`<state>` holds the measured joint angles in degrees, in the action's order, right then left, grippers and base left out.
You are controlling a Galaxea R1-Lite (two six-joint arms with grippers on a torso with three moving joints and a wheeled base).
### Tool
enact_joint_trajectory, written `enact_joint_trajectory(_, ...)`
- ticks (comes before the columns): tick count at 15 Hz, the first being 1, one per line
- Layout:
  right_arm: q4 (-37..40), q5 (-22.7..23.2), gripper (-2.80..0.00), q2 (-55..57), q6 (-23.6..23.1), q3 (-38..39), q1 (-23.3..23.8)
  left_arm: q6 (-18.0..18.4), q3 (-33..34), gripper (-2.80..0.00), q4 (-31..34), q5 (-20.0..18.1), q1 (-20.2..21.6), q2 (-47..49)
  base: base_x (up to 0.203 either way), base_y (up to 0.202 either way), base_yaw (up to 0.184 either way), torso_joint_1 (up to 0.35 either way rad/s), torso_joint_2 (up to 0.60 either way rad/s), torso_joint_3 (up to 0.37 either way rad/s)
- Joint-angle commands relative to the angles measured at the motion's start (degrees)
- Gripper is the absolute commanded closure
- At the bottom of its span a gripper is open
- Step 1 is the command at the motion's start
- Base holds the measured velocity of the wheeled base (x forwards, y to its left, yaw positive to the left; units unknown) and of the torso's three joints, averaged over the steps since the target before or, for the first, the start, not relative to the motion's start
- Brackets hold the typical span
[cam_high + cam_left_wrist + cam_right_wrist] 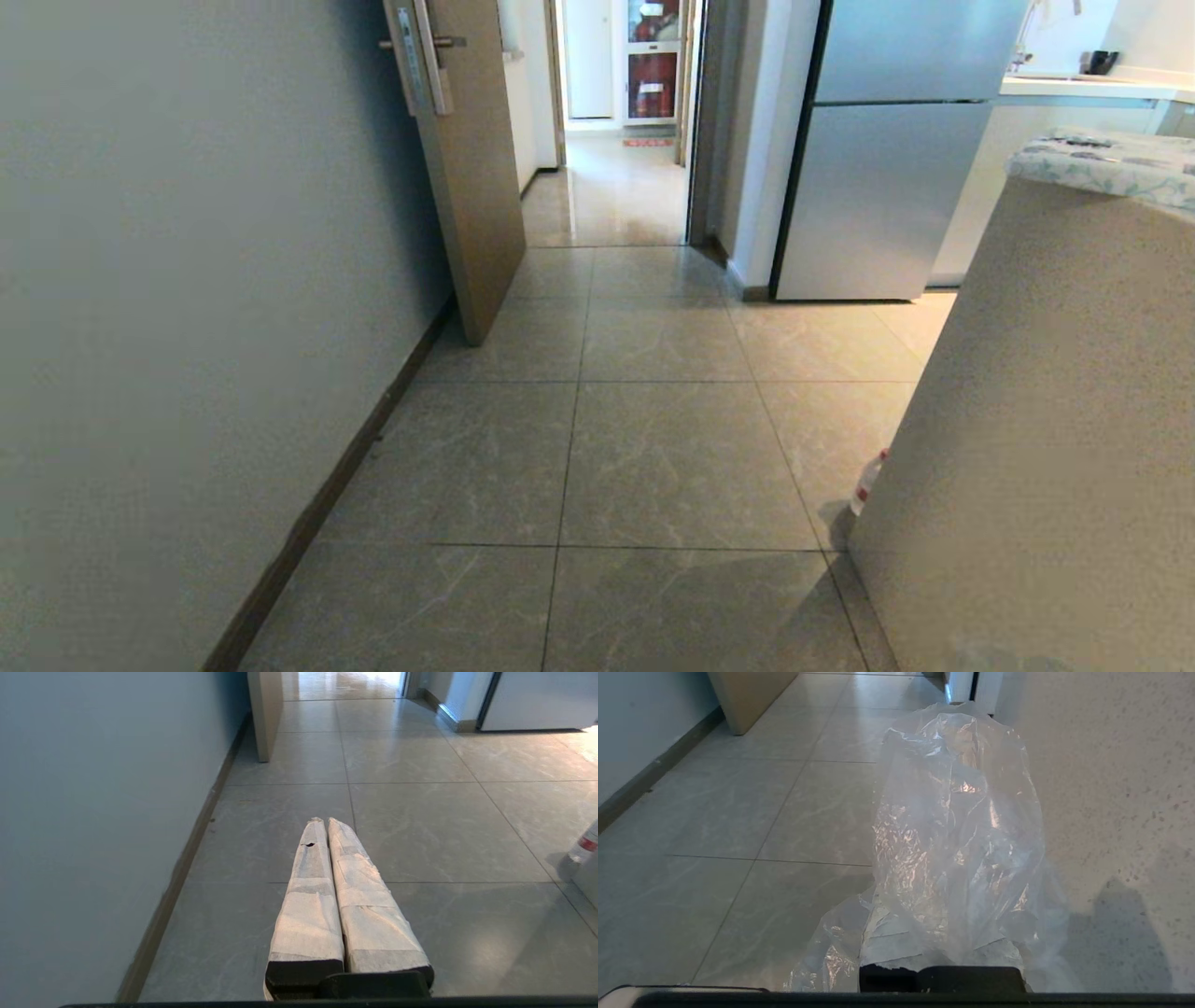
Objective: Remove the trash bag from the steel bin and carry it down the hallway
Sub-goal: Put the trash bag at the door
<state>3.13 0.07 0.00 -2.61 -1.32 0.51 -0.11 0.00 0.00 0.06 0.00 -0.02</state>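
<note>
Right gripper (941, 952) fingers pressed together, pinching the trash bag (957, 826), crinkly clear plastic draped over and ahead of them. Left gripper (324, 823) fingers pressed together, holding nothing, over hallway floor (411, 830). Speckled counter side (1111, 788) close beside right fingers. Water bottle (584, 847) off to one side of left fingers; open door (467, 187) and fridge (878, 187) well ahead.

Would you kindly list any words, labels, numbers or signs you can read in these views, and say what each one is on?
No text is legible.
Red-labelled clear plastic bottle on the floor: label too small to read.
Red-and-white cabinet at the far end of the hallway: markings too blurred.
Patterned cloth on the beige counter: print only, no readable words.
</note>
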Motion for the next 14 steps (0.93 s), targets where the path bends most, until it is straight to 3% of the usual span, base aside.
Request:
enact_joint_trajectory(1,0.0,0.0,0.00,0.1,0.0,0.0,0.0,-0.1,0.0,0.00,0.0,0.0,0.0,0.0,0.000,0.000,0.000,0.000,0.00,0.000)
enact_joint_trajectory(5,0.0,0.0,0.00,0.0,0.0,0.0,-0.1,-0.1,0.0,0.00,0.0,0.0,0.0,0.0,0.054,-0.034,0.001,0.001,0.00,0.001)
enact_joint_trajectory(10,0.0,0.0,0.00,0.0,0.0,0.0,-0.1,-0.1,0.0,0.00,0.0,0.0,0.0,0.0,0.196,-0.186,0.000,0.000,0.00,0.002)
enact_joint_trajectory(14,0.0,0.0,0.00,0.1,0.0,0.0,-0.1,-0.1,0.0,0.00,0.0,0.0,0.0,0.0,0.026,-0.027,0.031,0.001,0.00,0.004)
